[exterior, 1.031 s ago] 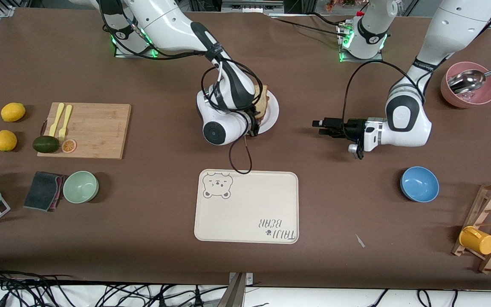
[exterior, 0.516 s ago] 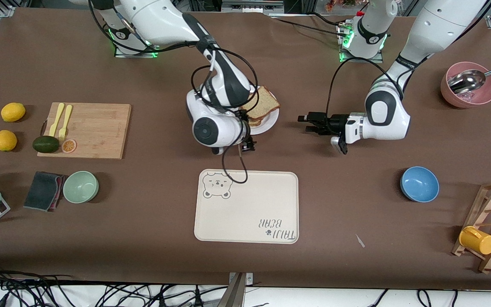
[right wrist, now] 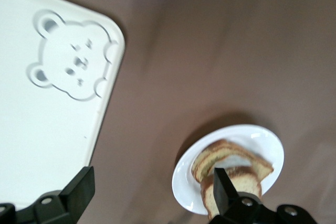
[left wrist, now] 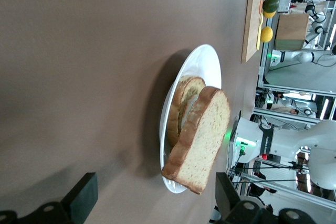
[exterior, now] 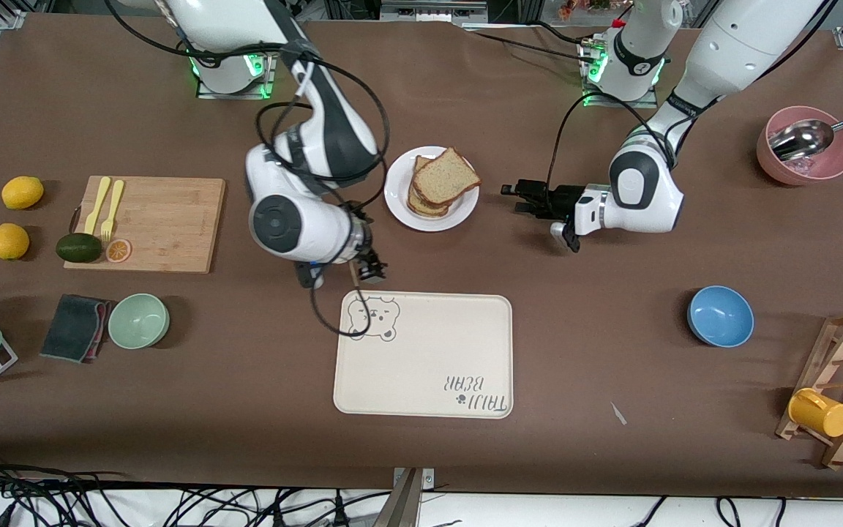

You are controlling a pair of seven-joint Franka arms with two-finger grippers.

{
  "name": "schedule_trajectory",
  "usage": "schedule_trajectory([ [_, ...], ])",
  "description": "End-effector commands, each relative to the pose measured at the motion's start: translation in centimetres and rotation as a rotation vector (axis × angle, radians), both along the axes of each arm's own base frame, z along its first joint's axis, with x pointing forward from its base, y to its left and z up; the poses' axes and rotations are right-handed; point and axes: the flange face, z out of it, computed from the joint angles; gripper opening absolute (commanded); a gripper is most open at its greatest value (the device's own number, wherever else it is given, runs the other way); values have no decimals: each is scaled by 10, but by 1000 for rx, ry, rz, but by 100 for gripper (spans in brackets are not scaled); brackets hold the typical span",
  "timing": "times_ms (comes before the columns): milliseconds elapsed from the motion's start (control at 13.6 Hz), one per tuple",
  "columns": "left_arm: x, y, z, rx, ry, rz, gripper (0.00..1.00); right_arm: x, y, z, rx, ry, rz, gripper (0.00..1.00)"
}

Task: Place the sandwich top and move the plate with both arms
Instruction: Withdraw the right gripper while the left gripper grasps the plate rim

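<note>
Sandwich filling (left wrist: 188,109) mostly hidden

A robotics lab is showing here: 2 arms (exterior: 304,183) are standing bolted to a brown table (exterior: 612,351), cables (exterior: 63,498) are trailing along its near edge, and metal framing (left wrist: 294,85) is showing around it.

Light-brown speckled sandwich top (exterior: 445,178) with darker crust on a white plate (exterior: 398,193); cream tray (exterior: 421,380) printed with a grey bear face and lettering; brown surface (exterior: 612,351); blue bowl (exterior: 720,316), green bowl (exterior: 138,320), pink bowl (exterior: 835,165); two yellow lemons (exterior: 23,192).
</note>
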Motion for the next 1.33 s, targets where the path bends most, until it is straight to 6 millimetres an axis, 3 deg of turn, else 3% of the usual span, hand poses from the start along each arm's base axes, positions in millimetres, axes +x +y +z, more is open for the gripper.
schedule_trajectory([
  [0, -5, -18, -14, -67, 3, 58, 91, 16, -41, 14, -25, -41, 90, 100],
  [74, 3, -28, -15, -106, -16, 80, 90, 21, -53, 17, -41, -64, 128, 100],
  [295, 4, -40, -27, -154, -43, 101, 67, 37, -93, 28, -102, -127, 261, 100],
  [368, 1, -46, -27, -155, -41, 92, 64, 40, -110, 37, -119, -138, 329, 100],
  [663, 0, -63, -31, -132, -50, 86, 55, 52, -186, 79, -118, -172, 565, 100],
  [1105, -2, -69, -38, -123, -47, 78, 55, 57, -267, 127, -41, -262, 819, 100],
  [1252, 1, -70, -37, -123, -54, 76, 41, 56, -298, 128, 18, -247, 863, 100],
])
